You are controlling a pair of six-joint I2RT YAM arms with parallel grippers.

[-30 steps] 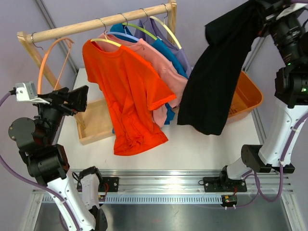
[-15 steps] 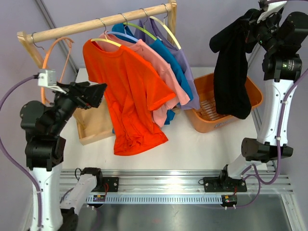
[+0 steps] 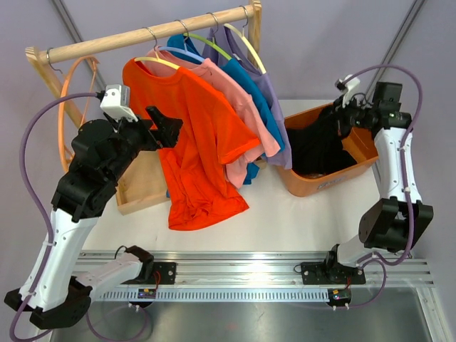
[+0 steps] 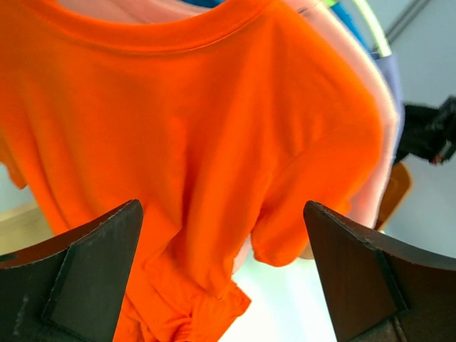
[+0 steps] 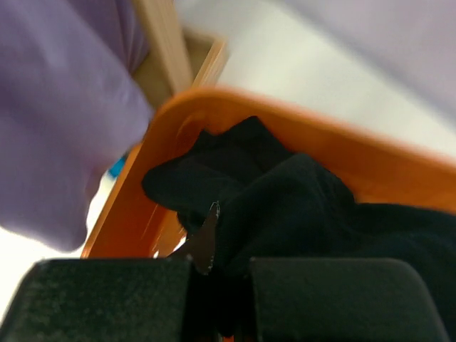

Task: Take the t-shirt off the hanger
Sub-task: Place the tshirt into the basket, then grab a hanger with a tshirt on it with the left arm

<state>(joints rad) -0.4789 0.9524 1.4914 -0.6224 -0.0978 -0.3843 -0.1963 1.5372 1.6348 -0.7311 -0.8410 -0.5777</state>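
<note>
Right arm: down from its high reach at the top right, now bent low over the orange basket [image 3: 312,185].
Right claw [image 3: 342,120]: lowered from above the scene to the basket's far rim.
Black t-shirt [image 3: 317,146]: no longer dangling full-length in the air; now heaped inside the basket, its upper part bunched at the right claw.
Left arm: across from an already raised pose at the left edge, now stretched upward and to the right.
Left claw [image 3: 169,127]: from well apart to right at the left side of the orange t-shirt [image 3: 203,142]; contact impossible to tell.
Left wrist view: orange cloth now filling the gap between the wide-spread fingers [image 4: 85,271].
</note>
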